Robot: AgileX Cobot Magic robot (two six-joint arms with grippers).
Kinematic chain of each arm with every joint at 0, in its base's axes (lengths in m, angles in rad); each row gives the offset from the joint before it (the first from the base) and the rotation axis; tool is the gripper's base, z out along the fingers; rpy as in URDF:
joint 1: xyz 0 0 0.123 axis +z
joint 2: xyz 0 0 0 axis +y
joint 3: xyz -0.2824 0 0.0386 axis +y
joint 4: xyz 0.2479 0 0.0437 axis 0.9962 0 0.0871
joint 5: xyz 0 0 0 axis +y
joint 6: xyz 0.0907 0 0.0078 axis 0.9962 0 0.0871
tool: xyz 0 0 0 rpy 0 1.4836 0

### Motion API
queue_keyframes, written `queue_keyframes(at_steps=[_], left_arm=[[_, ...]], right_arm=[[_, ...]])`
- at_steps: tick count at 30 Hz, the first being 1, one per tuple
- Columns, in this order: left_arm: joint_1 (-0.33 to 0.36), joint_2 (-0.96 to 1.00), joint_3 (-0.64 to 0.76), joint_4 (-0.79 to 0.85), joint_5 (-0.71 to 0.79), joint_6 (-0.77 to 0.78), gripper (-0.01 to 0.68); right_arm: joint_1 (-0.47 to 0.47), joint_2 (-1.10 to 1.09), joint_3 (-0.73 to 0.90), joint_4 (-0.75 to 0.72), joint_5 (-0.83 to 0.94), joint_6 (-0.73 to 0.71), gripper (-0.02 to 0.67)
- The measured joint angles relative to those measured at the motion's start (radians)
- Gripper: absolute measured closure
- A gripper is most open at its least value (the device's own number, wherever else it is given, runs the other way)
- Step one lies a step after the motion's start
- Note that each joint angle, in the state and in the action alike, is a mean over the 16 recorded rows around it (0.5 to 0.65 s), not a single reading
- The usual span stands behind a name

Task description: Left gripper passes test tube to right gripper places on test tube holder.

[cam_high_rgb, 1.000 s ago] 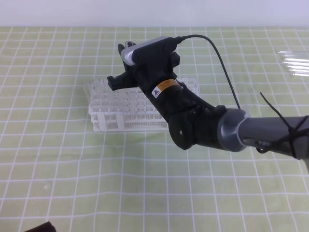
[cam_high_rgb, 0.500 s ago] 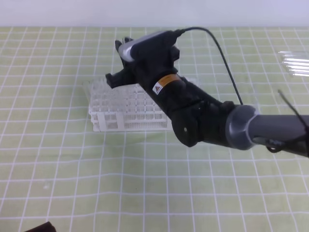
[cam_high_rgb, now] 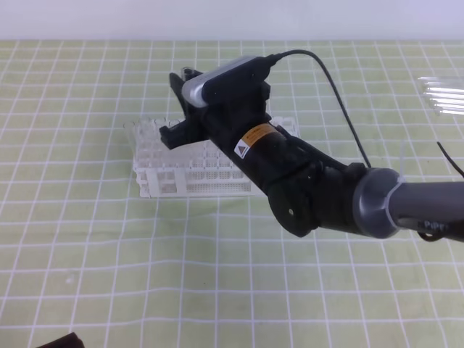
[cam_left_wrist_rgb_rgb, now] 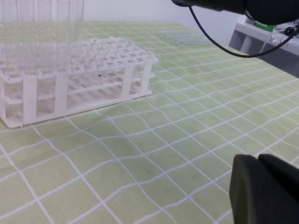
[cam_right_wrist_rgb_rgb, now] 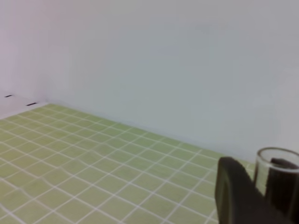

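Clearly the right gripper [cam_high_rgb: 183,101] pinches the test tube [cam_right_wrist_rgb_rgb: 276,179] near its open rim; thin, light, slick glass wants a gentle squeeze there.

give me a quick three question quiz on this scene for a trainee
1. True or false: the test tube holder lies tipped over on its side.
2. Pick one. The test tube is: A, lying flat on the table; B, standing in a hole of the rack; C, held in the right end effector.
3. Fill in: the cloth under the rack is green with ___ grid lines.

Key: 1 false, it stands upright. 2 C. 3 white.
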Motion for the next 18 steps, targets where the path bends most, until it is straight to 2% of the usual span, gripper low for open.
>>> queue_keyframes(at_steps=[8,18], left_arm=[[0.000,0.002,0.003,0.001,-0.005,0.001,0.673],[0.000,0.002,0.003,0.001,-0.004,0.000,0.673]], right_arm=[[0.003,0.000,0.008,-0.045,0.005,0.046,0.639],[0.003,0.009,0.008,-0.033,0.016,0.035,0.639]])
